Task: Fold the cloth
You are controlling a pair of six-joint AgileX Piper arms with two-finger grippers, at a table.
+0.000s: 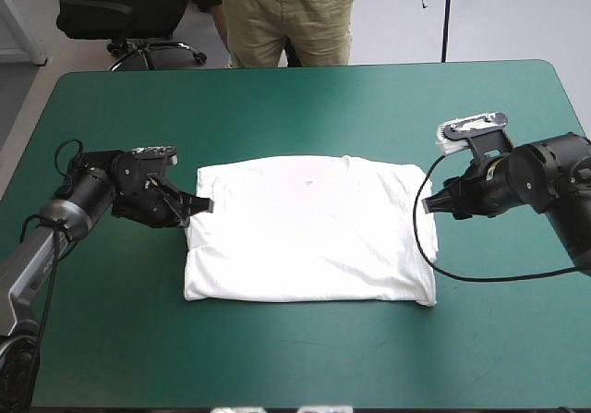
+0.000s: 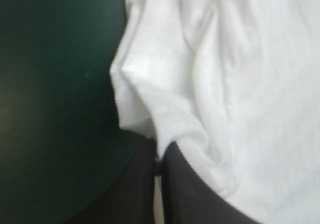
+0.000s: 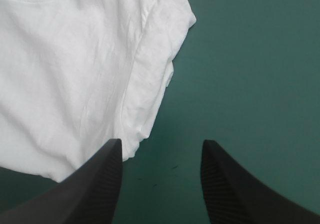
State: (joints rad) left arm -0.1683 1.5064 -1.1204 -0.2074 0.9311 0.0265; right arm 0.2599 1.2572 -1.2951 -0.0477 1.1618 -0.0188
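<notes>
High view: T-shirt point(image 1: 309, 237) crosswise, collar point(image 1: 319, 162) far; left gripper point(image 1: 206, 205) pinches it, right gripper point(image 1: 428, 206) spread.

We see a table point(image 1: 305, 108) under a teal-green cover, evenly lit. Beyond its far edge lies a pale floor point(image 1: 526, 16), with a black office chair point(image 1: 120, 11) and what may be a thin dark stand point(image 1: 447, 16).
</notes>
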